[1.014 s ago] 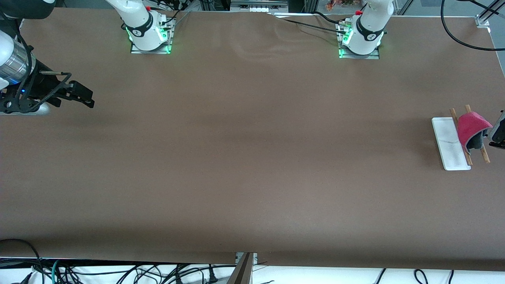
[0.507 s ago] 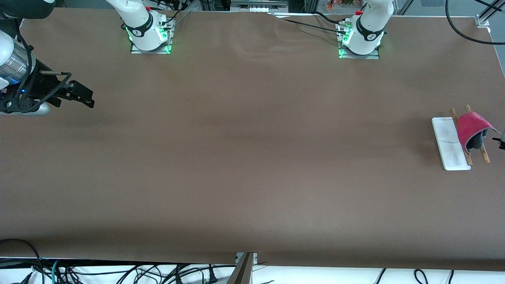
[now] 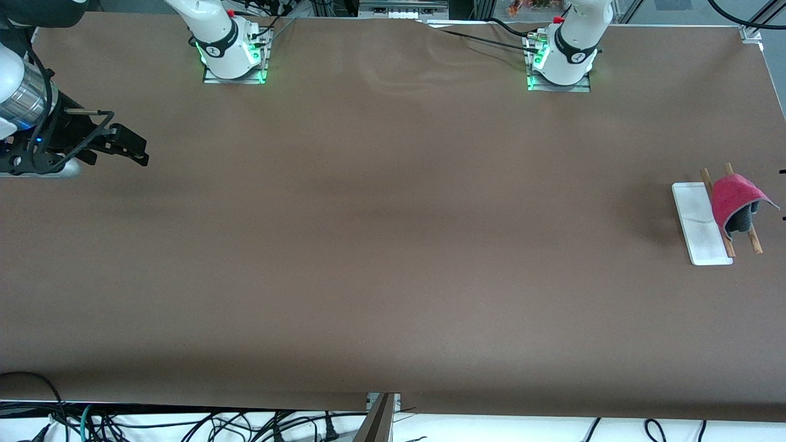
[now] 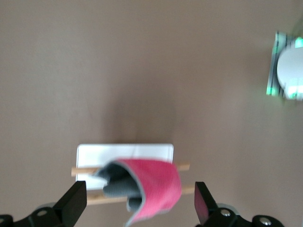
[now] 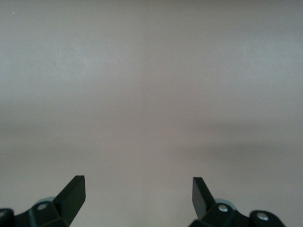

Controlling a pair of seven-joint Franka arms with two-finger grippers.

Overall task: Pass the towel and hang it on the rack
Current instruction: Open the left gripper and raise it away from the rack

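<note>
Jaws on both arms stand wide w/ nothing between them, per the two wrist views.

Front view: towel (image 3: 737, 199) is draped over the two wooden rods of the rack (image 3: 702, 224), pink side up, grey underside showing at the end nearer the camera. Rack sits at the left arm's end of the worktop (image 3: 393, 245). One pink corner sticks out past the outer rod, away from the white base. Left gripper is almost out of frame here, only tiny dark bits at the edge near the rack. Right gripper (image 3: 129, 147) hangs over the right arm's end of the worktop, well apart from the rack; that arm waits.

Left wrist view: left gripper (image 4: 141, 201) looks down on the rack (image 4: 125, 152), fingers apart on either side of the towel (image 4: 156, 182) and, as far as I can tell, clear of it. Cloth sits bunched, grey fold tucked under the pink, lying across both rods.

Right wrist view: right gripper (image 5: 138, 193) open over bare worktop, nothing else seen.

Judgement: hang looks done, arms only need to stay clear. Risks: cloth is bunched and lopsided, so its own weight could drag it off the outer rod; a finger catching the loose corner would pull it down; rack looks light, so a nudge could tip or shift it.
</note>
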